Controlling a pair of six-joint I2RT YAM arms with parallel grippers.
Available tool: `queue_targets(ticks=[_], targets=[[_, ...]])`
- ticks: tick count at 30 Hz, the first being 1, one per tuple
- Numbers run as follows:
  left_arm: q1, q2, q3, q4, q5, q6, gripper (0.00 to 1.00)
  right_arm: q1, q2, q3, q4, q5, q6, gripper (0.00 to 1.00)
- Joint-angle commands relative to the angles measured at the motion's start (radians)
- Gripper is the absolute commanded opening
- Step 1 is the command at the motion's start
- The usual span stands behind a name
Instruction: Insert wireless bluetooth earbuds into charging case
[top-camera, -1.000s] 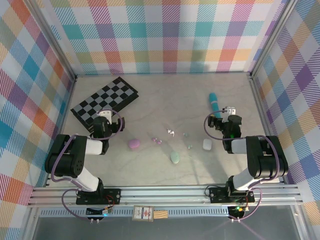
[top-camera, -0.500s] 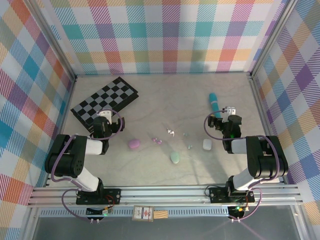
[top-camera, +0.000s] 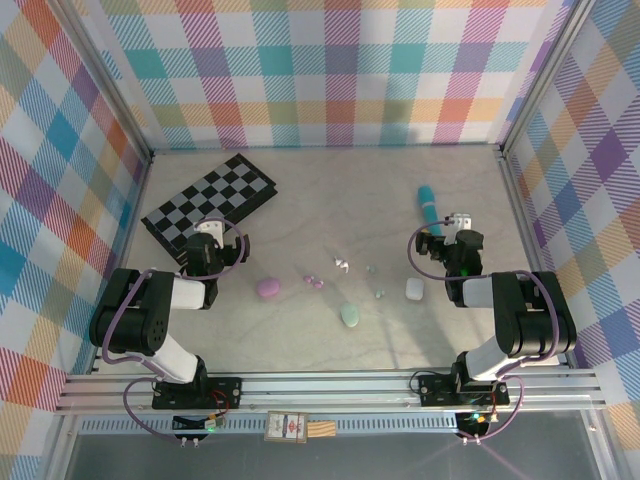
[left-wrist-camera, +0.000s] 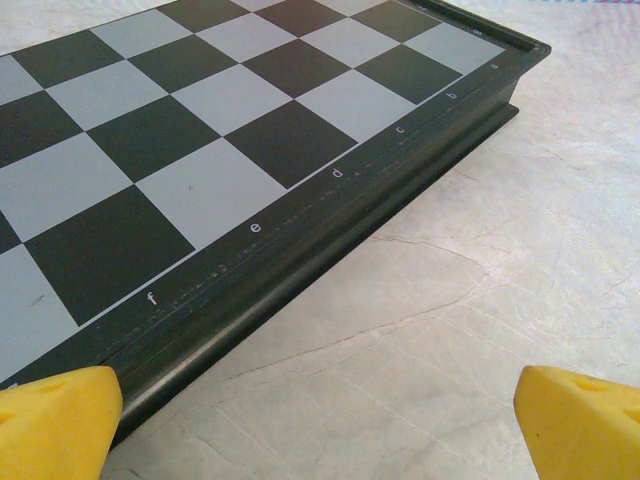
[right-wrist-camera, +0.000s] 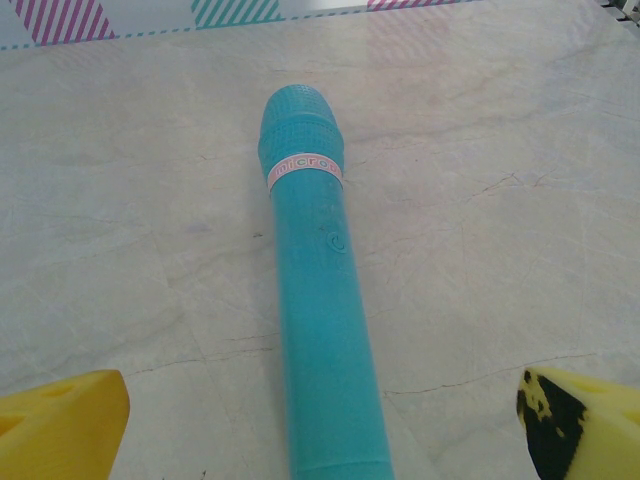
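Observation:
Three pebble-like charging cases lie on the table in the top view: a pink one (top-camera: 268, 288), a green one (top-camera: 350, 316) and a white one (top-camera: 414, 289). Tiny earbuds are scattered between them: two pinkish ones (top-camera: 314, 281), two white ones (top-camera: 342, 265) and pale green ones (top-camera: 370, 269). My left gripper (top-camera: 208, 230) rests open left of the pink case, its yellow fingertips (left-wrist-camera: 55, 420) wide apart at a chessboard's edge. My right gripper (top-camera: 460, 222) rests open beyond the white case, its fingertips (right-wrist-camera: 60, 420) wide on either side of a teal microphone's near end, not touching it.
A folded chessboard (top-camera: 210, 200) lies at the back left, its dark edge (left-wrist-camera: 330, 215) just ahead of my left gripper (left-wrist-camera: 320, 430). The teal toy microphone (right-wrist-camera: 315, 300) lies lengthwise ahead of my right gripper (right-wrist-camera: 320, 430). Checked walls enclose the table.

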Motion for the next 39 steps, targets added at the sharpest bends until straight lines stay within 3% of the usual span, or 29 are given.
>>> queue_targets(ticks=[1,9,16,23,25,30,34,39], targets=[[0.008,-0.003,0.008,0.029,-0.002,-0.005,1.0,-0.001,0.003,0.012,0.037,-0.008,-0.003,0.99],[-0.007,-0.163,0.011,-0.098,-0.075,-0.011,1.0,-0.001,-0.124,0.047,-0.137,-0.02,-0.02,0.99],[-0.114,-0.357,0.08,-0.336,-0.168,-0.005,1.0,0.062,-0.332,0.086,-0.393,-0.018,-0.026,0.99],[-0.267,-0.498,0.246,-0.807,-0.2,-0.153,1.0,0.232,-0.465,0.176,-0.622,-0.203,-0.094,0.99],[-0.305,-0.519,0.283,-0.928,-0.202,-0.203,1.0,0.305,-0.45,0.219,-0.689,-0.3,-0.204,0.99],[-0.303,-0.538,0.363,-1.207,-0.142,-0.381,1.0,0.532,-0.299,0.371,-0.906,-0.543,-0.506,0.99],[-0.201,-0.515,0.401,-1.323,-0.011,-0.472,1.0,0.643,-0.127,0.472,-0.917,-0.603,-0.627,0.99],[-0.085,-0.542,0.374,-1.328,0.107,-0.534,1.0,0.747,0.11,0.635,-0.933,-0.613,-0.754,0.99]])
